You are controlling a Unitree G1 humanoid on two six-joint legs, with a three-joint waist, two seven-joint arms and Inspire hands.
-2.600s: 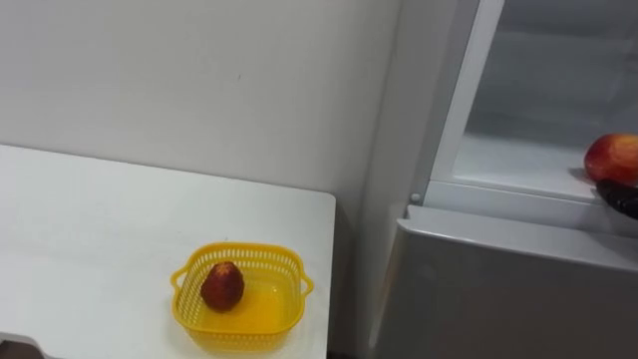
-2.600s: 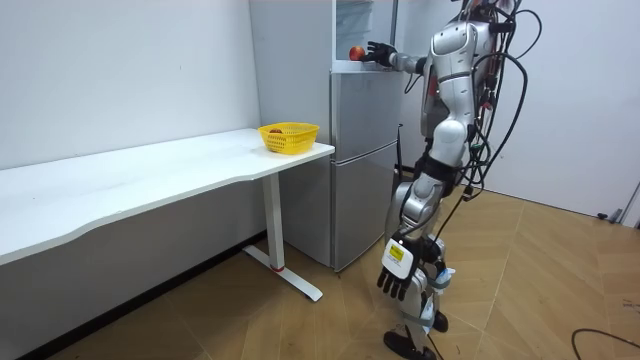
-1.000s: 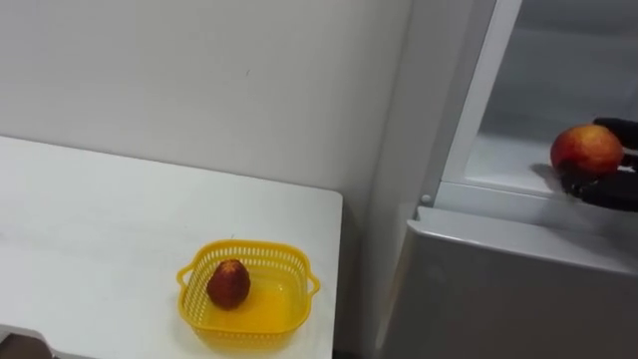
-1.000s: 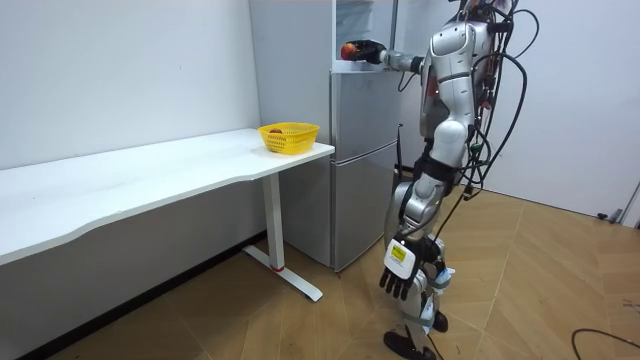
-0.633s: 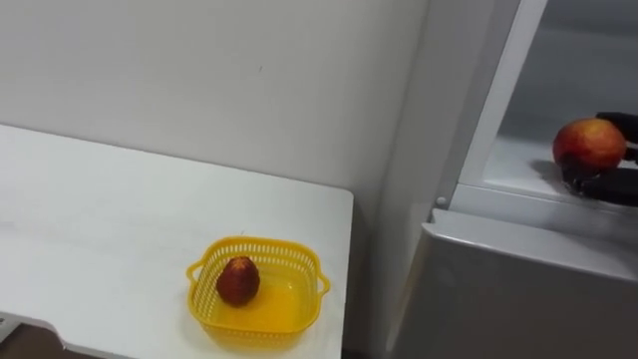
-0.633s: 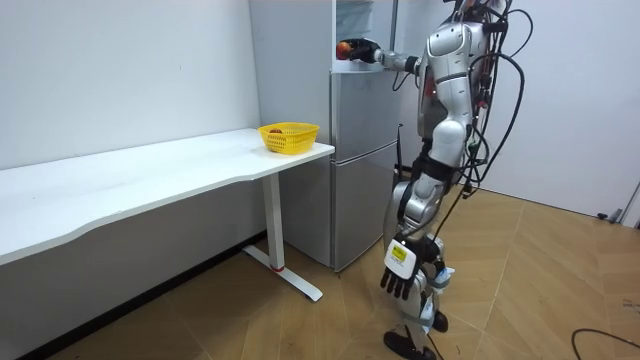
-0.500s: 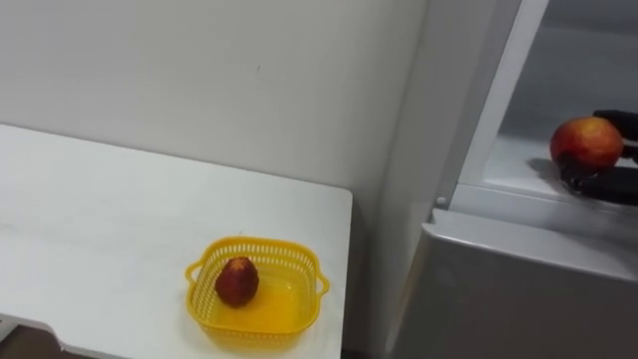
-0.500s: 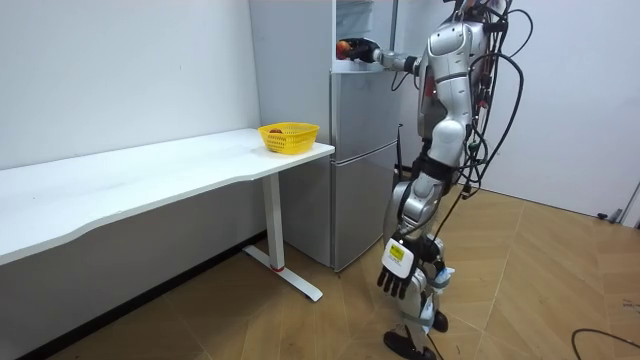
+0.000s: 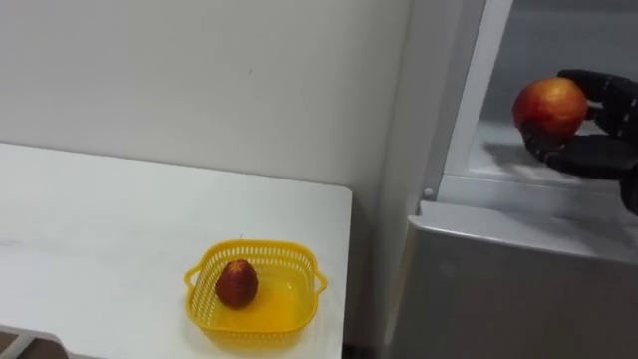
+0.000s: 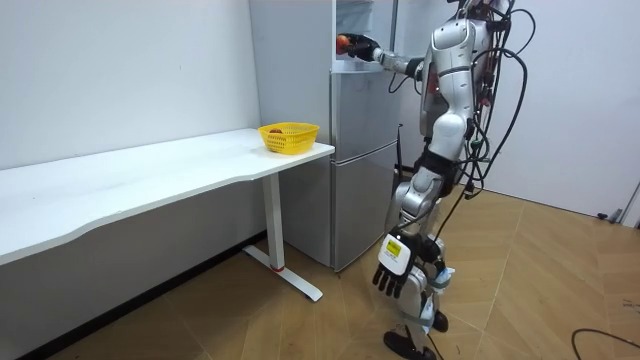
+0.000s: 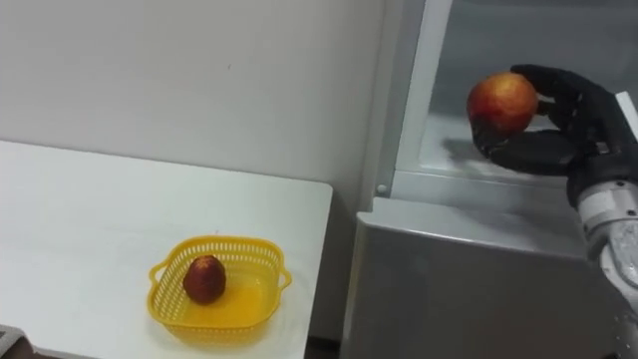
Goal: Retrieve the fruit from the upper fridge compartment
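A: So, the right hand (image 11: 563, 125), what is it doing?

B: It is clamped on the red fruit (image 11: 503, 102). The dark fingers curl over the far side and the thumb sits underneath, so the fruit is cupped from below and behind.

A: And where is that fruit exactly?

B: In the mouth of the fridge's upper compartment (image 11: 518, 35), held clear above the white shelf (image 11: 444, 165), just inside the door frame. The closed lower door (image 11: 469, 289) lies directly beneath the hand.

A: What about the other hand?

B: The left hand (image 10: 391, 272) hangs low beside the robot's leg in the room view, fingers loose and holding nothing.

A: And further out from the fridge?

B: A white table (image 11: 80, 209) stands against the wall, its end just beside the fridge. Near that end sits a yellow basket (image 11: 214, 242), a mesh one with small handles. A darker fruit (image 11: 204, 278) lies inside it, towards the robot's left of the basket's floor.

A: Where does the robot stand?

B: Upright on the wooden floor (image 10: 560, 290), facing the fridge, its right arm raised to the upper compartment.
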